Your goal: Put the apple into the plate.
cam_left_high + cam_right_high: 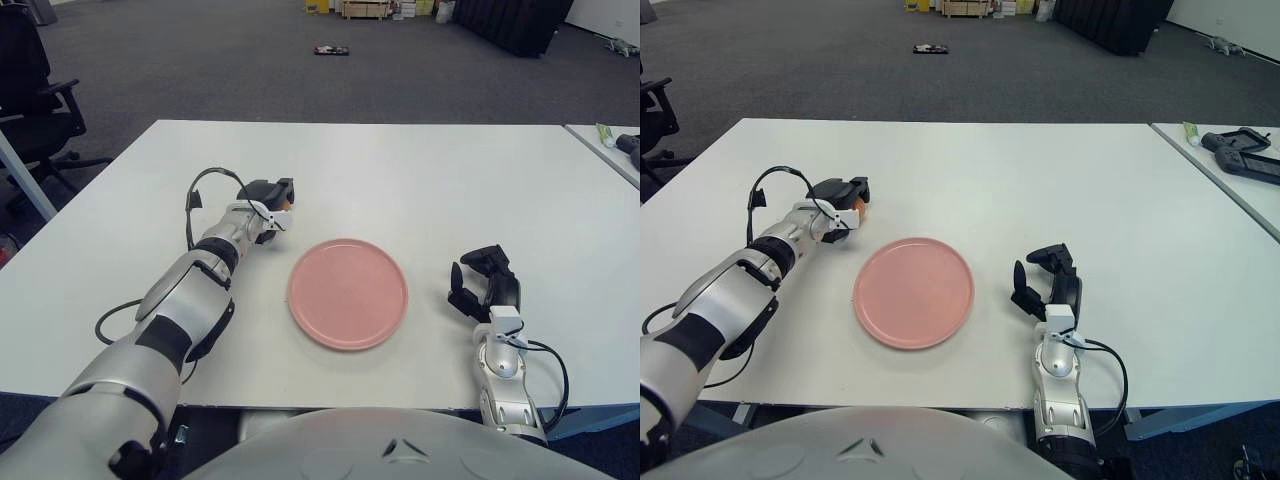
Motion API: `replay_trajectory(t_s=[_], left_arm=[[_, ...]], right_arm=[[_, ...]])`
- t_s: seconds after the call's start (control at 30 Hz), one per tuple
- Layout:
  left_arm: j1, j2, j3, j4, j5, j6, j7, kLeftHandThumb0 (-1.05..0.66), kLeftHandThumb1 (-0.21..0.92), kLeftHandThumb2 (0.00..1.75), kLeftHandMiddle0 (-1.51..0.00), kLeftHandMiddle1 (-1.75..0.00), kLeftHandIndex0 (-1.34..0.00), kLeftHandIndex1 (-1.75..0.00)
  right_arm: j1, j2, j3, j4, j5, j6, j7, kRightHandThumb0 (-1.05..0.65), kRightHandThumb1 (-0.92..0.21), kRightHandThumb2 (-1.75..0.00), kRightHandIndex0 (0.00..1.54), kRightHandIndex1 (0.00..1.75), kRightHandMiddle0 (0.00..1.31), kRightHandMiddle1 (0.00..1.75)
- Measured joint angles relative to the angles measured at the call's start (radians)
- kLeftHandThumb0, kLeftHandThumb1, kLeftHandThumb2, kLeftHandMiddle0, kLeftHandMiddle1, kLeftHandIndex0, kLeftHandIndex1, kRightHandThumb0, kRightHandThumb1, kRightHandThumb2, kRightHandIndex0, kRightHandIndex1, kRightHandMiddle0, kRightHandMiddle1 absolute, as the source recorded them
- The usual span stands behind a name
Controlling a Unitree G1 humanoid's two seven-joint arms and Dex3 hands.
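White table (420,170) carrying everything. Pink plate (348,293) lying bare, below and to the right of the left hand (270,195). Left hand curled tight around the apple (857,207), only an orange sliver peeking between dark fingers. Right hand (484,284) idle to the right of the plate, fingers loosely spread, gripping nothing. Grasp apparently made; carry across to the plate and release not yet done.
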Motion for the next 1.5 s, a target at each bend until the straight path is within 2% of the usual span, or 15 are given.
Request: replay_trajectory(t_s=[0.17,0.43,0.73,0.93,1.33,1.5], left_arm=[[-0.005,0.003,0.032,-0.003,-0.036,0.005,-0.032,0.0,-0.03,1.66,-0.92,-1.57,-0.66,-1.75],[-0.027,0.029,0.114,-0.004,-0.118,0.007,-0.132,0.0,0.0,1.63,-0.9,-1.59,-0.63,-1.75],[-0.04,0.1,0.207,-0.048,-0.205,-0.09,-0.193,0.0,0.04,1.59,-0.86,-1.61,-0.6,-1.75],[-0.05,0.144,0.223,-0.106,-0.213,-0.151,-0.192,0.0,0.06,1.58,-0.84,-1.64,-0.59,-1.75],[-0.032,0.209,0.226,-0.371,-0.195,-0.261,-0.164,0.0,0.08,1.57,-0.8,-1.67,-0.57,-1.75],[0.046,0.234,0.253,-0.574,-0.236,-0.274,-0.218,0.0,0.04,1.6,-0.85,-1.63,-0.6,-1.75]], right_arm=[[0.0,0.0,0.0,0.0,0.0,0.0,0.0,-0.4,-0.59,-0.98,0.71,1.36,0.4,1.75],[0.001,0.001,-0.001,-0.001,0.0,0.001,-0.005,-0.41,-0.56,-1.02,0.72,1.36,0.42,1.75],[0.001,0.001,-0.001,-0.001,0.0,0.001,-0.01,-0.41,-0.55,-1.02,0.71,1.37,0.43,1.75],[0.001,0.002,0.001,-0.001,0.002,0.001,-0.007,-0.41,-0.55,-1.03,0.7,1.38,0.43,1.75],[0.0,0.002,0.001,-0.001,0.003,0.001,-0.004,-0.4,-0.57,-1.0,0.7,1.4,0.41,1.75],[0.002,0.002,0.0,-0.001,0.003,0.001,-0.001,-0.41,-0.56,-1.02,0.71,1.4,0.42,1.75]])
